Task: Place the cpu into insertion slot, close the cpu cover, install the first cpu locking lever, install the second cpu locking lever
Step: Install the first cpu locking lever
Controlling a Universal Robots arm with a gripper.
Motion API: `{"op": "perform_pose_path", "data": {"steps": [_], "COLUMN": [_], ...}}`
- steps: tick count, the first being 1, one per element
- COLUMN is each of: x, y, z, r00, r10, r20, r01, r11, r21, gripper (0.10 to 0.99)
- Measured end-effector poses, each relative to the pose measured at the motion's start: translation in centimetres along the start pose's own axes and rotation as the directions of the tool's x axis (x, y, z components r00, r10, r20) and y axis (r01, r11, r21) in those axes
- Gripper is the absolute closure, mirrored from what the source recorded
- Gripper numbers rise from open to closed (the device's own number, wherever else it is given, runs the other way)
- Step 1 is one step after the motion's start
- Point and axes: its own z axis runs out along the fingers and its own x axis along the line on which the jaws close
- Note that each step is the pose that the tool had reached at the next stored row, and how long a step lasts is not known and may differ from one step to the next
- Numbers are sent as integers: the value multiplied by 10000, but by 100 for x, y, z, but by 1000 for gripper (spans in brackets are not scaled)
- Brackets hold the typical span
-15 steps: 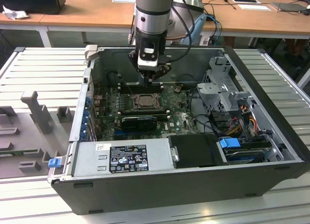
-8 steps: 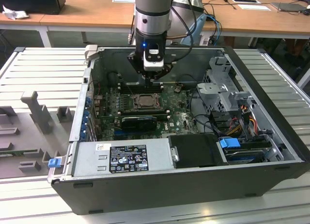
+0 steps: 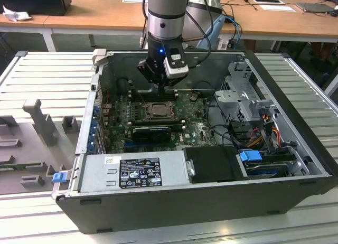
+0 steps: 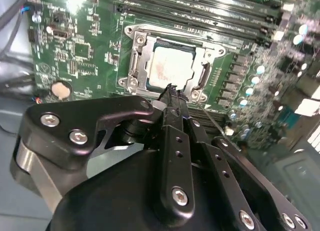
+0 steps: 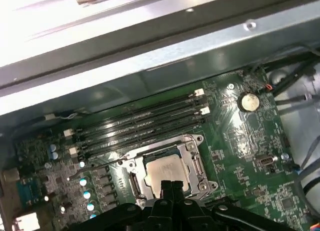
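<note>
The cpu (image 4: 170, 66) lies flat in the insertion slot (image 3: 157, 110) on the green board, its pale metal face up. The silvery cpu cover (image 4: 136, 66) lies down around it as a frame, with the chip showing through its middle opening. In the first wrist view the cpu (image 5: 165, 171) and cover (image 5: 196, 163) sit just beyond my fingertips. My gripper (image 4: 172, 91) hangs over the socket, shut with nothing between the fingers. A thin metal lever rod (image 5: 100, 165) sticks out sideways from one corner of the socket.
Long black memory slots (image 5: 145, 121) run beside the socket. A black expansion card (image 3: 152, 132) lies in front of it. The power supply (image 3: 132, 170), a drive cage (image 3: 248, 101) with cables and the case walls (image 3: 95, 96) close in the board.
</note>
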Motion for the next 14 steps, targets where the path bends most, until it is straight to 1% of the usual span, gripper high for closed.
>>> {"op": "perform_pose_path", "data": {"steps": [2, 3, 4, 5, 6, 8, 9, 13, 14], "x": [0, 0, 0, 0, 0, 8, 24, 161, 219], "y": [0, 0, 0, 0, 0, -3, -8, -46, -62], "z": [3, 4, 8, 13, 16, 21, 22, 27, 28], "r00": [9991, 9975, 9924, 9841, 9804, 9747, 9738, 9729, 9728], "r10": [-413, -707, -1233, -1777, -1969, -2234, -2272, -2311, -2315], "r20": [-16, -27, -47, -68, -76, -86, -89, -89, -90], "r01": [413, 707, 1233, 1777, 1969, 2234, 2272, 2311, 2315], "r11": [9991, 9975, 9924, 9841, 9804, 9747, 9738, 9729, 9728], "r21": [2, 3, 5, 6, 6, 6, 7, 4, 3], "gripper": [980, 980, 980, 980, 980, 980, 980, 980, 980]}}
